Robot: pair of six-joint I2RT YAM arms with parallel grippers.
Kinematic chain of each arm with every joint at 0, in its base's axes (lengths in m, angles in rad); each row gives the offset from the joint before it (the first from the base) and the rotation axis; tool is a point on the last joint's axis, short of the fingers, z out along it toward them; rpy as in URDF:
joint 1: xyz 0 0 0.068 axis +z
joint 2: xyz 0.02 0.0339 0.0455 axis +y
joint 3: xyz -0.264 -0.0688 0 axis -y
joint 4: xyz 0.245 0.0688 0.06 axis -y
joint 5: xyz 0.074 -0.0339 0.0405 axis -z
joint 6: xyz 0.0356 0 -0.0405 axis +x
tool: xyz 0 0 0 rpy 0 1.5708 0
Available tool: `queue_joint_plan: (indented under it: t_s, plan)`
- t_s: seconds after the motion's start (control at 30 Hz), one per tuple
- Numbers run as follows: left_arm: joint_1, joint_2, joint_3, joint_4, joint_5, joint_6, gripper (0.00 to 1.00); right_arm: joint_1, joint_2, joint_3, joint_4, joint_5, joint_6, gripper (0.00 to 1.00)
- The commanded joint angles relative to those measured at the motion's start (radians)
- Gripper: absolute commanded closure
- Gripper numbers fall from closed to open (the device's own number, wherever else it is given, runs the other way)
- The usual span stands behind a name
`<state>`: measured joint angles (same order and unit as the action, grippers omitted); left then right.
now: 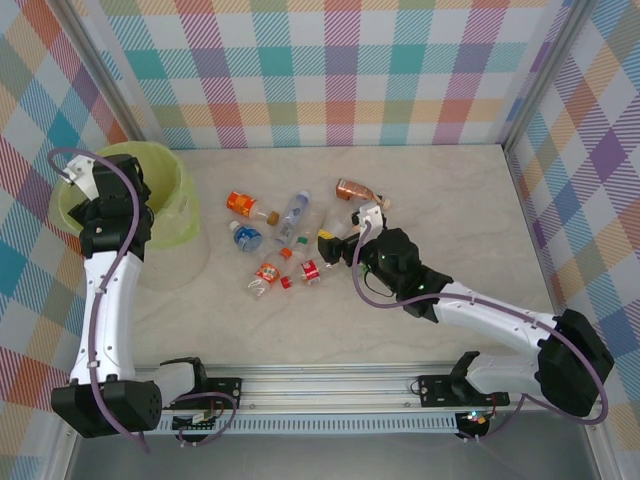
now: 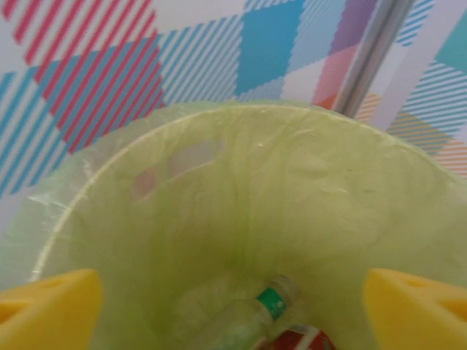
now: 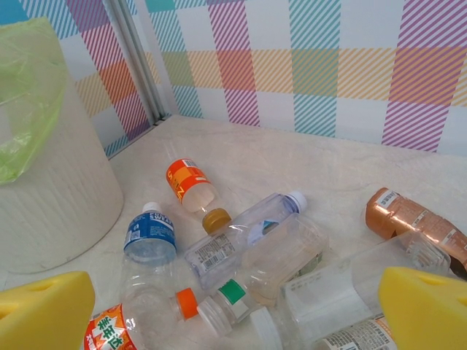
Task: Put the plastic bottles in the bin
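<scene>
The left gripper [image 2: 233, 310] hangs over the bin [image 2: 219, 117], fingers apart and empty, a green-labelled bottle [image 2: 266, 300] lying at its bottom, while the right gripper [image 3: 233, 313], likewise spread and empty, hovers over the plastic bottles [image 3: 241, 240] clustered on the table [image 1: 450, 200], evidently positioned for a pick.

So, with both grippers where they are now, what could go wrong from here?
1. The right gripper hangs open over clear bottles that touch and cross; closing may catch two or squeeze one out.
2. All lie on their sides, so a nudge could roll the blue-label bottle away.
3. The left gripper is open above the bin; a right-arm delivery there might hit it.
</scene>
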<state>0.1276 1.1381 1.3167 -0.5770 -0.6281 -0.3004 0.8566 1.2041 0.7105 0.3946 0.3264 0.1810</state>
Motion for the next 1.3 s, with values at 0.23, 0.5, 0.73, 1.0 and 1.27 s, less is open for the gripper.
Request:
queue_joint_plan:
  t_s: [0.23, 0.5, 0.73, 1.0, 1.27]
  plan:
    - [0.004, 0.023, 0.126, -0.095, 0.286, 0.002, 0.0, -0.001, 0.017, 0.038, -0.033, 0.064, 0.106, 0.0]
    - [-0.158, 0.055, 0.23, -0.162, 0.263, 0.036, 0.0, 0.0, 0.023, 0.07, -0.102, 0.095, 0.112, 0.0]
    - [-0.418, 0.094, 0.24, -0.161, 0.222, 0.115, 0.0, -0.001, 0.013, 0.055, -0.117, 0.143, 0.136, 0.0]
    - [-0.587, 0.164, 0.122, -0.152, 0.45, 0.151, 0.0, -0.004, 0.008, 0.048, -0.154, 0.189, 0.161, 0.0]
    - [-0.603, 0.184, -0.198, -0.096, 0.662, 0.047, 0.0, -0.008, -0.008, 0.01, -0.152, 0.239, 0.215, 0.0]
